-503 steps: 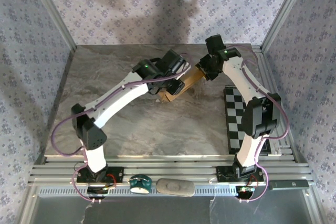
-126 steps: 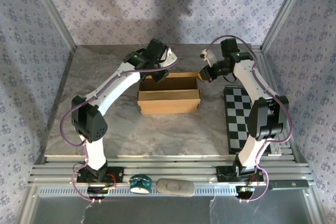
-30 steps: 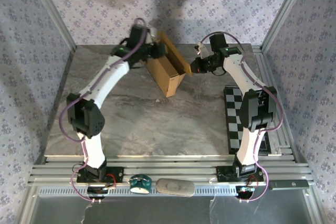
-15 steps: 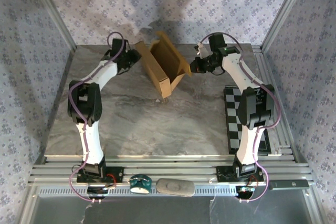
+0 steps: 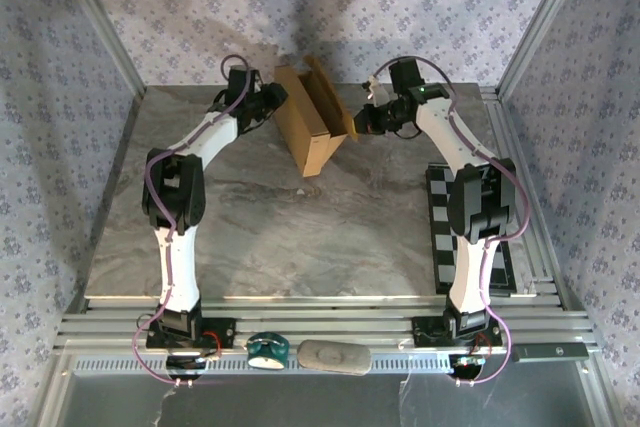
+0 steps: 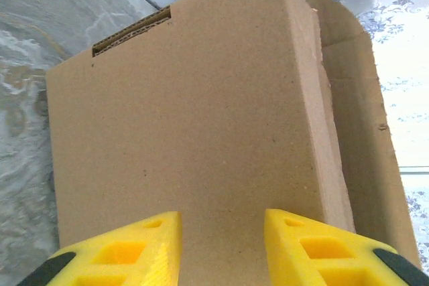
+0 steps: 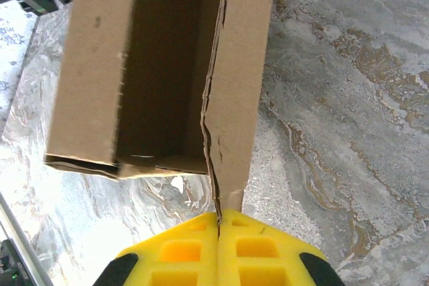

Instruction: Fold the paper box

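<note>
The tan paper box [image 5: 297, 119] stands tipped up on one end at the back middle of the table, its open side turned right. My right gripper [image 5: 356, 123] is shut on the edge of its side wall, and the yellow fingers [image 7: 255, 246] pinch the torn cardboard lip of the paper box [image 7: 238, 65] in the right wrist view. My left gripper [image 5: 272, 97] is at the box's left face. In the left wrist view my left gripper [image 6: 221, 222] is open, its fingers apart against the flat underside of the paper box [image 6: 188, 118], with nothing between them.
A black-and-white checkered board [image 5: 465, 237] lies along the table's right edge. The patterned back wall is close behind the box. A teal object [image 5: 267, 349] and a grey one [image 5: 334, 356] sit on the front rail by the arm bases.
The box has swung steeper, onto its end. My left gripper came away from it to the left, then moved back to its left face. My right gripper closed on the wall.
</note>
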